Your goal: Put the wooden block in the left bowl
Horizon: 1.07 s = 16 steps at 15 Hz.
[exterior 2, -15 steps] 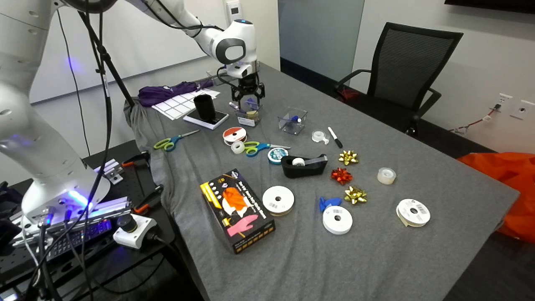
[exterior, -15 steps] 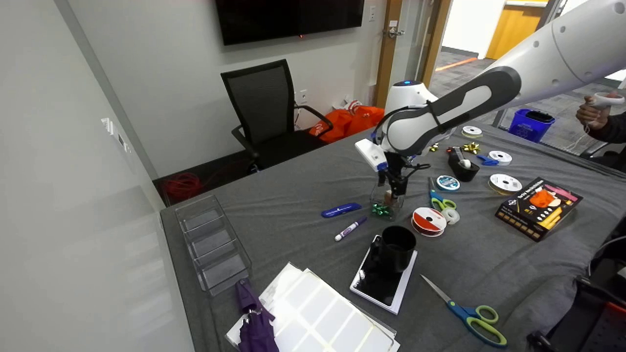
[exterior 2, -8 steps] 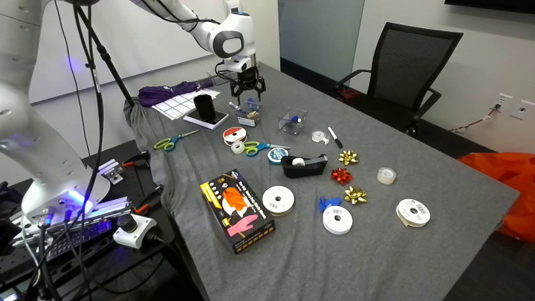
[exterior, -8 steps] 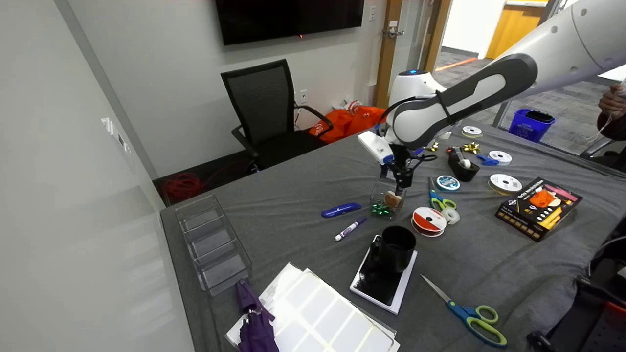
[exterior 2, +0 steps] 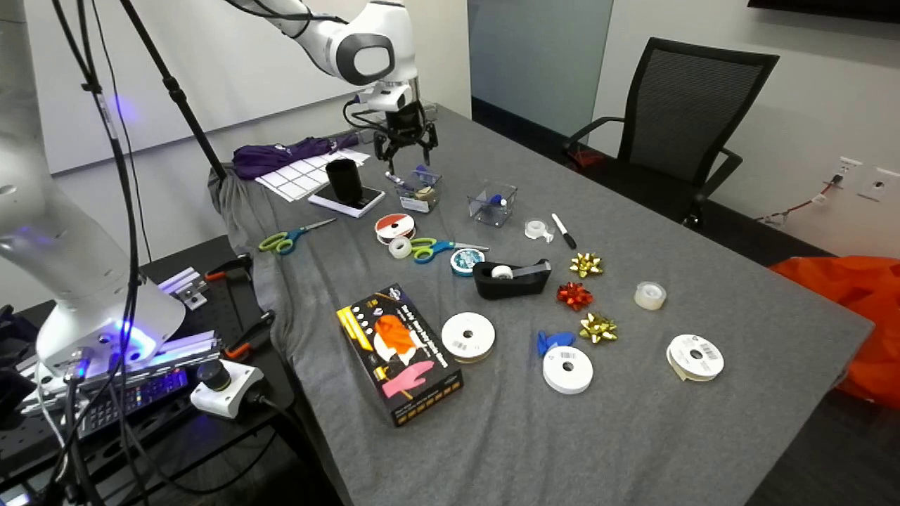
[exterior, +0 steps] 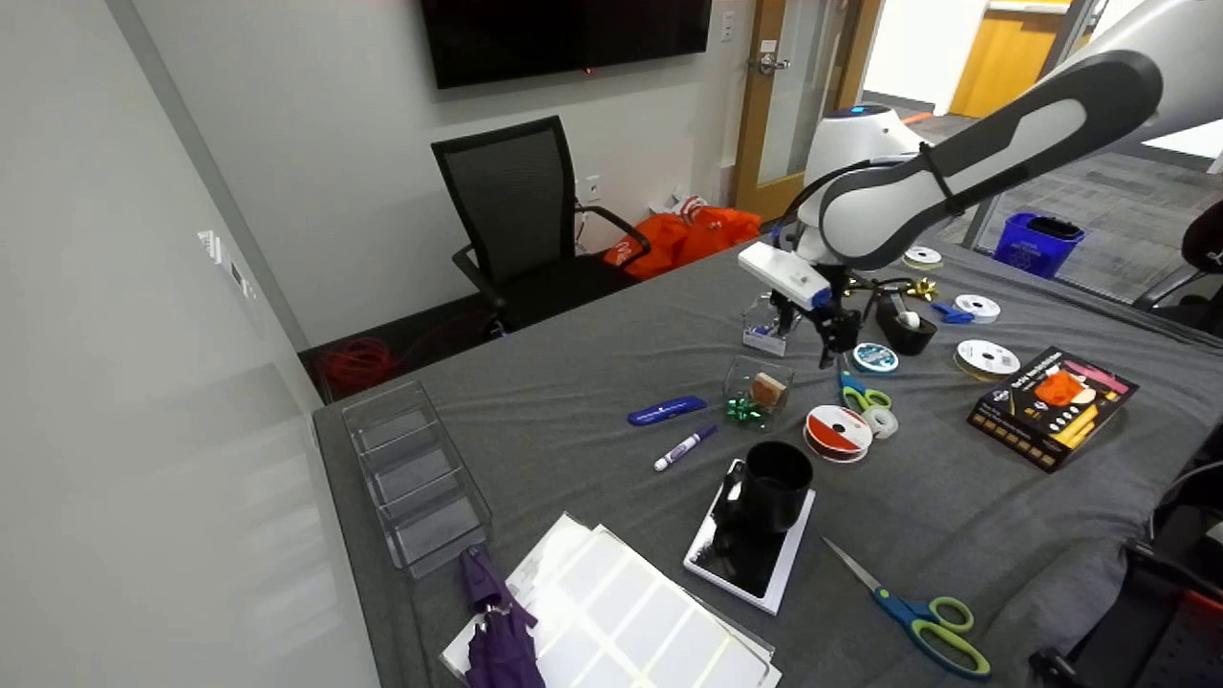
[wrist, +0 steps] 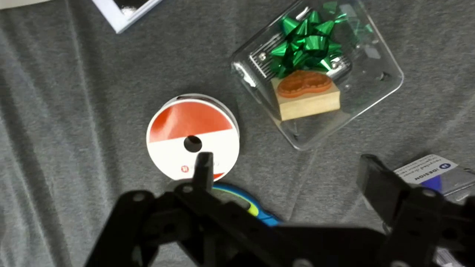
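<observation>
The wooden block (wrist: 310,105), pale with an orange raised pad on one face, lies in a clear square bin (wrist: 384,94) beside a green bow (wrist: 308,46). The block also shows in both exterior views (exterior: 767,389) (exterior 2: 425,196), inside that bin (exterior: 731,382) (exterior 2: 415,205). A second clear bin (exterior: 764,341) (exterior 2: 491,216) holds small blue items; part of it shows in the wrist view (wrist: 451,178). My gripper (wrist: 287,159) is open with nothing between its fingers. It hangs above the table beside the block's bin, in both exterior views (exterior: 805,346) (exterior 2: 408,166).
A red and white ribbon spool (wrist: 193,129) and scissors (wrist: 265,217) lie under my gripper. A black mug (exterior: 777,483) stands on a white-edged box (exterior: 736,573). A tape dispenser (exterior: 905,333), glove box (exterior: 1051,406), marker (exterior: 685,447) and blue case (exterior: 666,411) lie around.
My gripper was low at the bin with its fingers near the block. It has risen and moved away from the bin. The block stays in the bin, more fully visible.
</observation>
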Each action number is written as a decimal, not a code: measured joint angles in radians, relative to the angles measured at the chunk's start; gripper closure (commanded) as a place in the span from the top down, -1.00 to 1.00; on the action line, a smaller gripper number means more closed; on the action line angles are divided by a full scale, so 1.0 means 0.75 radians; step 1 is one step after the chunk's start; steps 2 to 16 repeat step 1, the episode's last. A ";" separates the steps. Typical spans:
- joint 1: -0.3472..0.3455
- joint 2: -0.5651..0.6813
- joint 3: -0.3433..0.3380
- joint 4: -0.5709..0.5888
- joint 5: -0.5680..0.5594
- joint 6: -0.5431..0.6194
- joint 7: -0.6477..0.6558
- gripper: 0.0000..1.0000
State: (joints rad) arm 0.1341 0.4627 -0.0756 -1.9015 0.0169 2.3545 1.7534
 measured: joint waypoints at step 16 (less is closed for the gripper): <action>-0.010 -0.037 -0.001 -0.041 0.000 0.000 -0.043 1.00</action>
